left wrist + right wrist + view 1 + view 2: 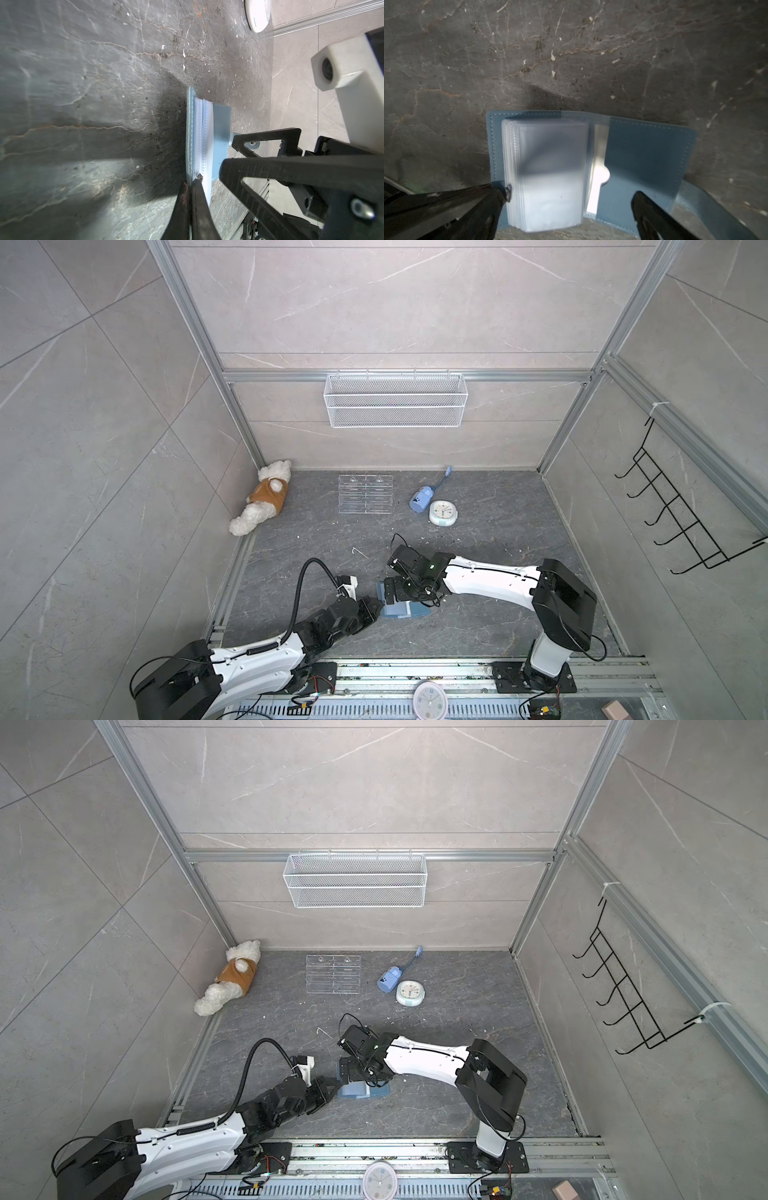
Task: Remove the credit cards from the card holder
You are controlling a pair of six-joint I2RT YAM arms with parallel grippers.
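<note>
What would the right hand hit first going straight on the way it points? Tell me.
Likely the stack of clear sleeves in the open card holder just beneath it; the gap is hard to judge.

The card holder (643, 149) is matt, stitched blue leatherette, its sleeves (550, 176) cloudy plastic, the tabletop (571, 52) veined stone.

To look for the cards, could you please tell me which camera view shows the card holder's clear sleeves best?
The right wrist view: the card holder lies open with its clear sleeves facing the camera. The left wrist view shows them only edge-on; in both top views the holder is partly under the right arm.
</note>
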